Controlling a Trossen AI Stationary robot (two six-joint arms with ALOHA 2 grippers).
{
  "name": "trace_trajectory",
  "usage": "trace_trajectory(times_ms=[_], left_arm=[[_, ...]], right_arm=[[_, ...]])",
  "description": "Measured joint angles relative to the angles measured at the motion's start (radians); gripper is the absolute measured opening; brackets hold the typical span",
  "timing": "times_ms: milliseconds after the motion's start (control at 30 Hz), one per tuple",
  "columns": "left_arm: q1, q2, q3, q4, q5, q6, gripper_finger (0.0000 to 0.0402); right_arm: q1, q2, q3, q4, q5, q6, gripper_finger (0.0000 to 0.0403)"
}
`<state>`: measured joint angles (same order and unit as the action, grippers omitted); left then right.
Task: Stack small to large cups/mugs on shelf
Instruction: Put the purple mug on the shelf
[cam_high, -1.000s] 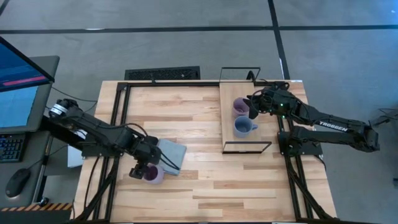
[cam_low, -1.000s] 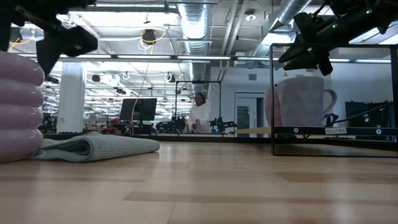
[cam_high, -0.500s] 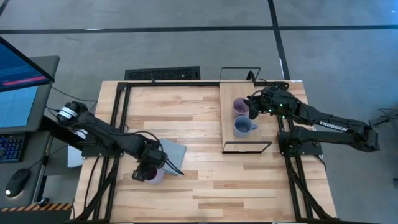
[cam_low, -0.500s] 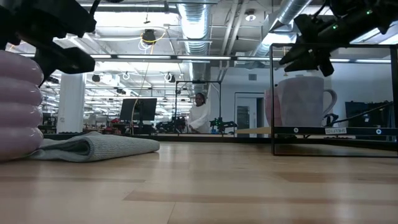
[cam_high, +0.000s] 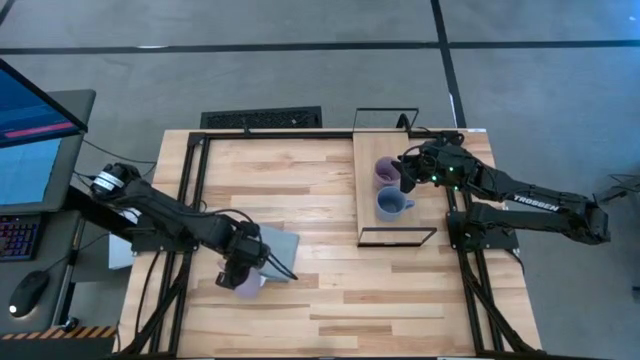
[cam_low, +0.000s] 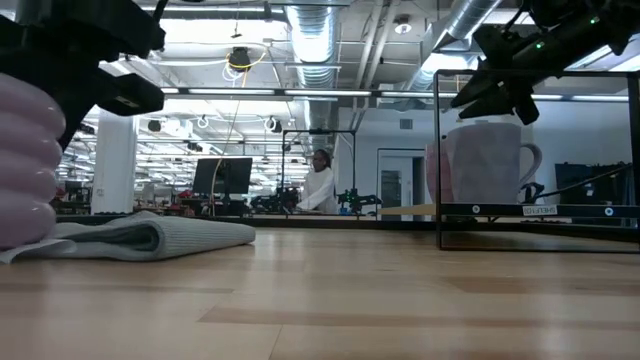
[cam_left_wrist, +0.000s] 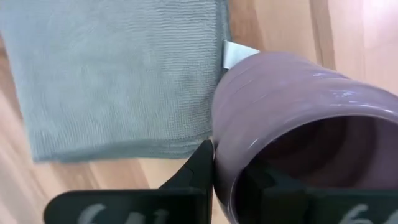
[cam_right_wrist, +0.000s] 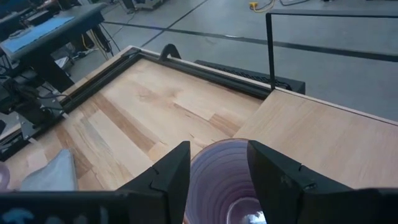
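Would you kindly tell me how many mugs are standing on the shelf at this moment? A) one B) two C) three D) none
B: the high view shows a purple mug and a blue mug on the shelf, while the third mug is still by the cloth at the left claw.

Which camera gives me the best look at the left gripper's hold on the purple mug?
Left wrist view: one finger is outside the purple mug, the other inside its rim. The high view hides most of it; the low view shows only its ribbed side.
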<state>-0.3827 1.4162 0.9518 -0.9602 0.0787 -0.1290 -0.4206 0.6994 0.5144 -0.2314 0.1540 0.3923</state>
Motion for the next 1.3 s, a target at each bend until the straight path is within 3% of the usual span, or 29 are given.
trace_trajectory(times_ms=[267, 433, 533, 700, 867, 1033, 1300], left_arm=[[0.004, -0.166, 0.001, -0.033, 0.009, -0.09, 0.0017], [0.027, -0.329, 0.002, -0.053, -0.141, -0.128, 0.0017], [0.088, -0.393, 0.002, -0.059, -0.215, -0.127, 0.0017], [0.267, -0.414, 0.065, -0.062, -0.249, -0.032, 0.0017], [0.46, -0.351, 0.221, -0.055, -0.237, 0.099, 0.0017], [0.626, -0.212, 0.391, -0.059, -0.239, 0.17, 0.0017], [0.755, 0.109, 0.598, -0.092, -0.172, 0.324, 0.0017]], right_arm=[[0.0, 0.0, 0.0, -0.003, 0.0, -0.005, 0.0181], [0.0, 0.0, 0.0, -0.002, 0.0, -0.007, 0.0181], [0.0, 0.0, 0.0, -0.001, 0.0, -0.007, 0.0183], [0.0, 0.0, 0.0, 0.0, 0.0, -0.007, 0.0181], [0.0, 0.0, 0.0, 0.0, 0.0, -0.007, 0.0181], [0.002, 0.0, 0.0, -0.001, 0.0, -0.008, 0.0183], [0.002, 0.0, 0.0, -0.071, 0.0, -0.01, 0.0181]])
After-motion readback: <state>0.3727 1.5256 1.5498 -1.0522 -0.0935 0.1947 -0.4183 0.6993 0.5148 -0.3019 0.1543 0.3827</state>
